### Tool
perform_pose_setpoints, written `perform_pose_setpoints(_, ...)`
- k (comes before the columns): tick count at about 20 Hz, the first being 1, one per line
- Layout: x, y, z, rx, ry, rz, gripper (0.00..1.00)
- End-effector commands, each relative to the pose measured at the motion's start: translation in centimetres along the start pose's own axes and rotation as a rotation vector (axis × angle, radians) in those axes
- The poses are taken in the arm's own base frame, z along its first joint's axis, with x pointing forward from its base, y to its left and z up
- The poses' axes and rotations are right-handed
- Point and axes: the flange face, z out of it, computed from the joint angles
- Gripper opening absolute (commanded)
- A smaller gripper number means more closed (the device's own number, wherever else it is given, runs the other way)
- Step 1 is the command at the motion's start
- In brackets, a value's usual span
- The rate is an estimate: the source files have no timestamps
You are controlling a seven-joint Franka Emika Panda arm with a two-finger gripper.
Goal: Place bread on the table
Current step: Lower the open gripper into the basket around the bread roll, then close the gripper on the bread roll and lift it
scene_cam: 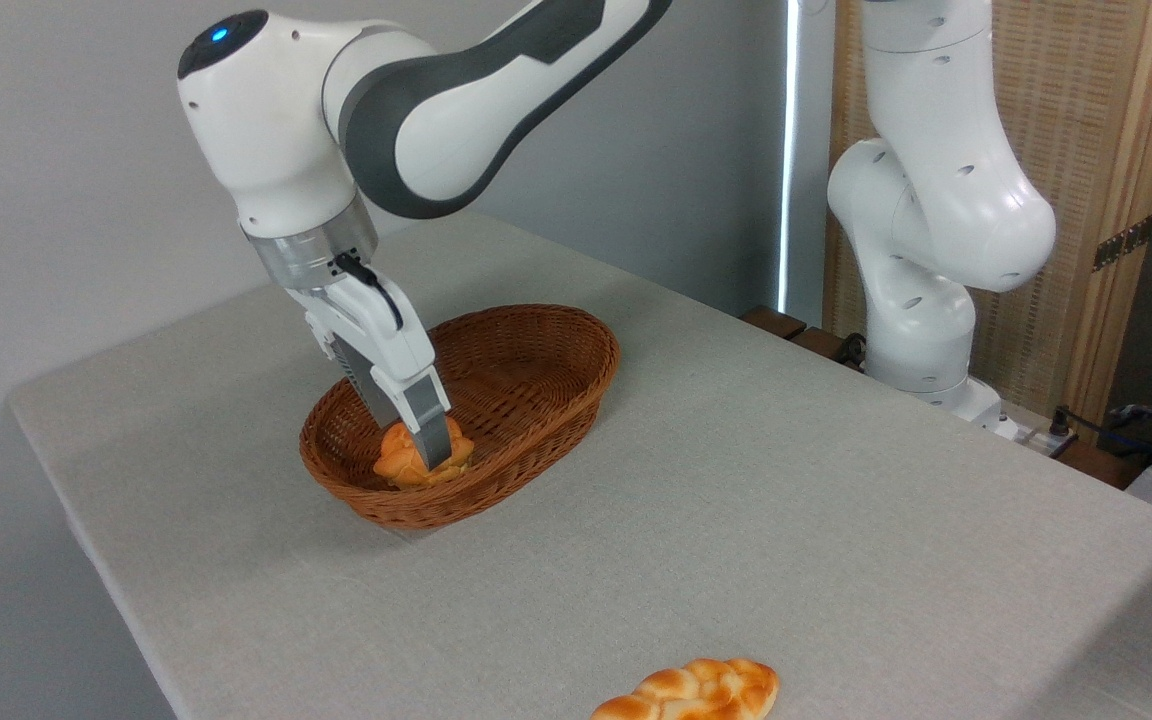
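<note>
Presently: knotted bun (406,462) in wicker basket (536,340), near end — gripper (426,450) down upon it, fingers astride, whether grip closed and in contact unclear; advise making sure of grip, lifting straight, clearing rim, then setting on table (736,480) — braided loaf (691,692) lies apart

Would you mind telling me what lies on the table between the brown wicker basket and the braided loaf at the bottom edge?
Nothing: the camera view shows only bare grey-beige cloth table between the brown wicker oval basket and the golden braided loaf.
</note>
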Motion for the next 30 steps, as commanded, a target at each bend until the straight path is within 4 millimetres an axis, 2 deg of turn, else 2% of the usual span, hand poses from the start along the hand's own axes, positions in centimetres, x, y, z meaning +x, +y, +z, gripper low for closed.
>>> perform_pose_setpoints(1, 0.6, 0.3, 0.8, 0.018, -0.013, 0.013, 1.00)
perform_pose_setpoints(7, 1.4, 0.4, 3.0, 0.001, -0.045, 0.017, 0.99)
perform_pose_setpoints(8, 1.6, 0.6, 3.1, 0.001, -0.046, 0.021, 0.93)
perform_pose_setpoints(10, 1.7, 0.8, 3.3, 0.000, -0.049, 0.026, 0.65)
perform_pose_setpoints(11, 1.7, 0.8, 3.3, 0.000, -0.049, 0.026, 0.58)
perform_pose_setpoints(20, 1.6, 0.7, 2.8, 0.004, -0.042, 0.023, 0.55)
perform_pose_setpoints(23, 1.3, 0.5, 1.7, 0.012, -0.025, 0.015, 0.56)
perform_pose_setpoints(26, -0.3, 0.3, -1.8, 0.037, 0.014, -0.040, 0.56)
perform_pose_setpoints(30, -3.1, -0.5, -5.4, 0.049, 0.037, -0.077, 0.59)
